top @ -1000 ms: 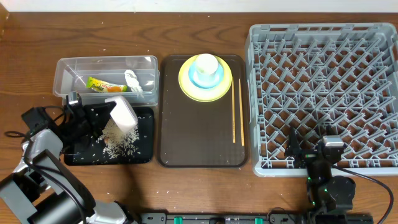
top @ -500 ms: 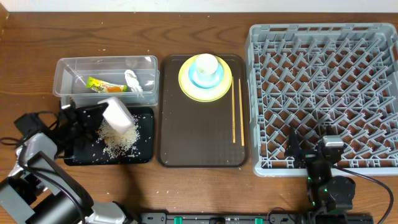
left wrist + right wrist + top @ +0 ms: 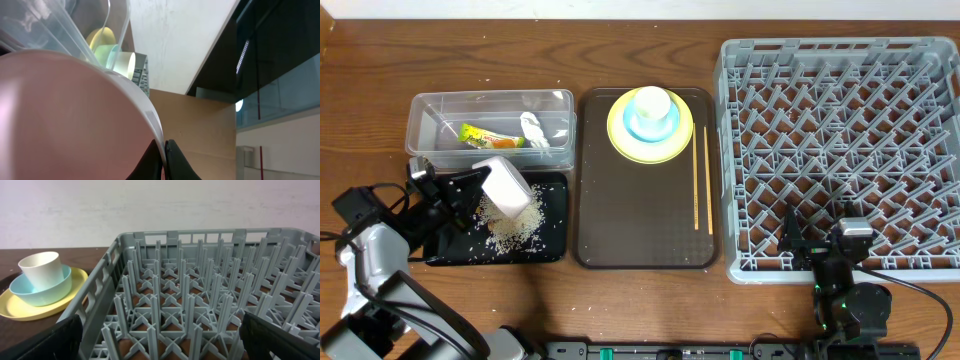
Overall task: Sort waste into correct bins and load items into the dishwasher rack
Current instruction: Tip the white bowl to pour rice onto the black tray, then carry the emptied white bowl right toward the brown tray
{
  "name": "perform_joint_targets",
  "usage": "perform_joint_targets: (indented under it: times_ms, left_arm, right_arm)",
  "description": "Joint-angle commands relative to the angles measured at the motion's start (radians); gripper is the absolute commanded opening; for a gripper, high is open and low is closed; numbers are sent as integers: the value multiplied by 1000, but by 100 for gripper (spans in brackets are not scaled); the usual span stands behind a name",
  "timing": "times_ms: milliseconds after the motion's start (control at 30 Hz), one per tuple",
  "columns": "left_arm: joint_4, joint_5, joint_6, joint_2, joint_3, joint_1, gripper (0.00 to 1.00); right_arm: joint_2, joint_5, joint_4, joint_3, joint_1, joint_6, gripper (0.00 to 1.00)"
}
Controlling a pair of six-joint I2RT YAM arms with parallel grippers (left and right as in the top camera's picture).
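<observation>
**White bowl (image 3: 507, 186) tipped over the black tray (image 3: 552, 215), far left of the table.**
The left gripper (image 3: 478, 180) pinches the bowl's rim. The bowl hangs tilted, mouth toward that arm, above the rice scraps (image 3: 510, 232). The dishwasher rack (image 3: 730, 150) lies well to the right, beyond the brown serving tray (image 3: 640, 220). The right gripper (image 3: 817, 245), jaws spread and empty, sits nearer the rack, at its front edge.

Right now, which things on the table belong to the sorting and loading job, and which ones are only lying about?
Part of the job: snack wrapper, tissue, rice scraps, clear tub, black tray, white bowl in the left gripper, yellow plate, blue bowl, white cup, chopsticks, grey rack.

Only lying about: nothing; the brown serving tray is part of the job too, carrying the dishes.
</observation>
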Motion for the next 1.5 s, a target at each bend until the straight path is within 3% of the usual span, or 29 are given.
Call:
perform_joint_targets:
  times_ms: [0,233,467,700,967,1167,1467]
  left_arm:
    - [8,26,7,-12,-2,1,7]
    - [-58,27,22,-14,-2,-17,8]
    - [-143,-16,54,-114,3,-139,7]
    - [-129,-367,-68,-291,18,-341,7]
    - [-10,-807,-236,-430,18,-729,7]
    - [40,-1151,-268,-405,18,-1057,7]
    - [152,-1447,-267,-252,18,-1389,7]
  right_arm:
    - [-1,1,-4,-1,-9,13,99]
    - [-1,1,-4,-1,-9,13,99]
    - [-1,1,-4,-1,-9,13,99]
    - [-1,1,-4,-1,-9,13,99]
    - [-1,1,-4,-1,-9,13,99]
    - [-1,1,-4,-1,-9,13,99]
    - [-1,1,-4,-1,-9,13,99]
